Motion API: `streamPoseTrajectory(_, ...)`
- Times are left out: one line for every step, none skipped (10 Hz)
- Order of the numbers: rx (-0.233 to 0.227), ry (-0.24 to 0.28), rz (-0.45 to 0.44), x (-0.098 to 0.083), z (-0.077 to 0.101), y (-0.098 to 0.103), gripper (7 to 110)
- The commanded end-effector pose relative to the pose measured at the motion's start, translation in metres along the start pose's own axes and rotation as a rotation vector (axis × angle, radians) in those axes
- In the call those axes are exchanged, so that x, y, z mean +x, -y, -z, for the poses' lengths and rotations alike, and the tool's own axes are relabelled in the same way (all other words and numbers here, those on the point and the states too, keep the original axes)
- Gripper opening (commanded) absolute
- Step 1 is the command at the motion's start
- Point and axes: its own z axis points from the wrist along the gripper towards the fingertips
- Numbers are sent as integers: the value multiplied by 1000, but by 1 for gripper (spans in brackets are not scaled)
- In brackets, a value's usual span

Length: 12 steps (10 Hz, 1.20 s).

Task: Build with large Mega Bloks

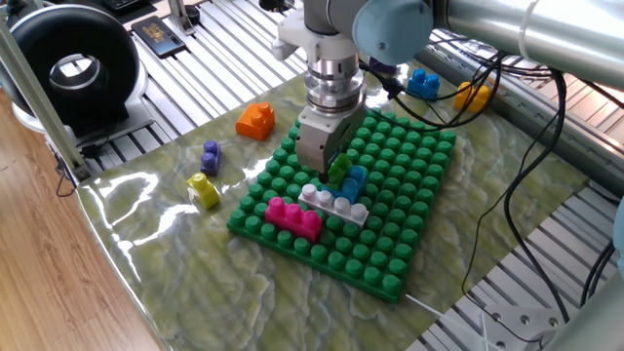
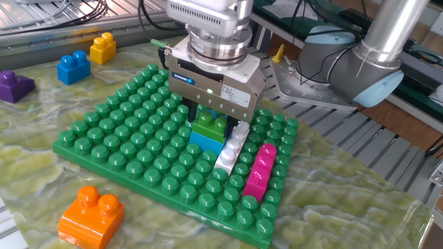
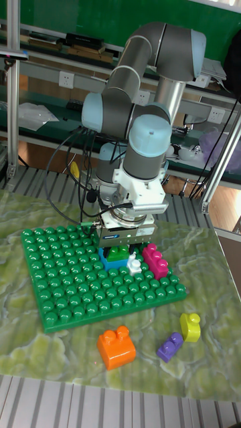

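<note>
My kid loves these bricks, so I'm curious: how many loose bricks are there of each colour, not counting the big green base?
Orange brick: 1
Yellow bricks: 2
Purple bricks: 2
Dark blue brick: 1
Light blue brick: 1
Green brick: 1
White brick: 1
Magenta brick: 1
Total: 10

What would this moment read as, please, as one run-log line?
hand: over green block, grip unclear | green block: atop light blue block | orange block: off baseplate

Glossy plastic bricks [image 2: 257, 169]; shiny marbled table cover [image 1: 185, 263]; brushed-metal hand [image 2: 212, 119].
</note>
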Motion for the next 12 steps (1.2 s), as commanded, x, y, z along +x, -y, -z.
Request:
streamPoseTrajectory(0, 5, 22, -3, 8, 0, 88)
streamPoseTrajectory(6, 0, 20, -5, 16, -2, 88)
streamPoseTrajectory(8, -3, 13, -7, 23, -5, 88)
streamPoseTrajectory(12, 3, -13, -10, 29, -10, 88)
streamPoseTrajectory(12, 26, -26, -17, 34, -12, 88)
streamPoseTrajectory(23, 61, -62, -25, 39, -10, 66)
streamPoseTrajectory(28, 68, -116, -23, 45, -9, 66)
streamPoseTrajectory(49, 75, -116, -23, 49, -3, 66)
streamPoseTrajectory(76, 77, -108, -22, 51, 1, 66)
streamPoseTrajectory(86, 69, -97, -20, 51, 2, 66)
streamPoseTrajectory(91, 78, -87, -22, 52, 4, 66)
streamPoseTrajectory(77, 97, -73, -29, 53, 4, 66)
